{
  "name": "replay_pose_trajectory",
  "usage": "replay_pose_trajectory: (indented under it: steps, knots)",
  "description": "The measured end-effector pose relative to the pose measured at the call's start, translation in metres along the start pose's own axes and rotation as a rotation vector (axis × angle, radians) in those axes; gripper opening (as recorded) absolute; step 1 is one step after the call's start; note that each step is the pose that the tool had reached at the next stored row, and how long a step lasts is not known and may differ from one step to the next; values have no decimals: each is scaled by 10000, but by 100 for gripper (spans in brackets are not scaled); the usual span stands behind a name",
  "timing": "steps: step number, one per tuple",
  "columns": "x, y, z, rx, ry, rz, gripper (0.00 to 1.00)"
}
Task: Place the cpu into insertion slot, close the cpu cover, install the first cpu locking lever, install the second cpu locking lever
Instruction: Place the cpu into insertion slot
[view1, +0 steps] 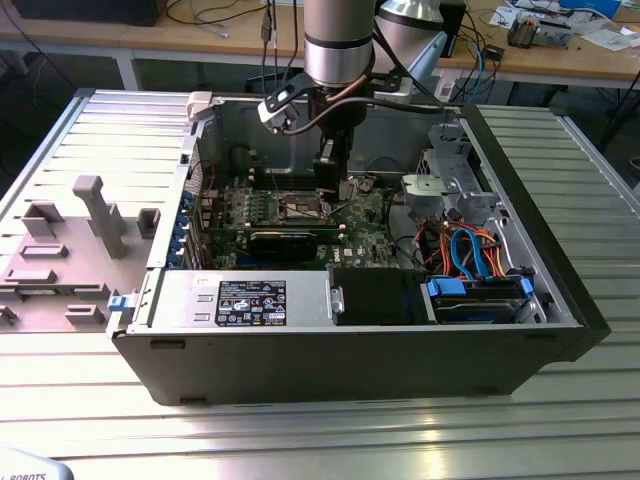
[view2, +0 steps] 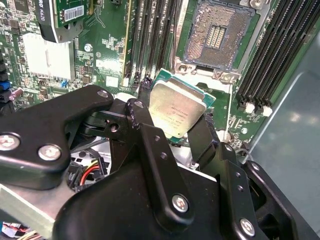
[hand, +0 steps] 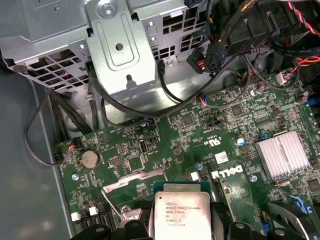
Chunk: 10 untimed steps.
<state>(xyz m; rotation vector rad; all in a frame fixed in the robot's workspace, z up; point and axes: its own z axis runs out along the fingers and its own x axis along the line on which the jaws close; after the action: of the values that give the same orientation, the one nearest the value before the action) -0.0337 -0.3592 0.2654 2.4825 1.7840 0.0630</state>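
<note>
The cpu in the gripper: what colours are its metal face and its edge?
Silvery-tan face, green edge; the cpu shows best in the second wrist view.

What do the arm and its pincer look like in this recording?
The arm is a silver-grey cylinder with a black band; cables loop at its wrist. The pincer is matte black, with angular linked fingers and silver screw heads.

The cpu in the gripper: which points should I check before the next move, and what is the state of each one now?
1. cpu clamped by the gripper on two edges: ok.
2. insertion slot bare, contacts exposed: ok.
3. cpu cover swung off the slot: ok.
4. cpu seated in the slot: not ok, held apart from it.
5. cpu corners matched to the slot: cannot tell.
</note>
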Motion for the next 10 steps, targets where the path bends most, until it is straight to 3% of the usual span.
replay_pose_trajectory:
  steps: [10]
  knots:
    - [0,0,2,3,-21,230,54]
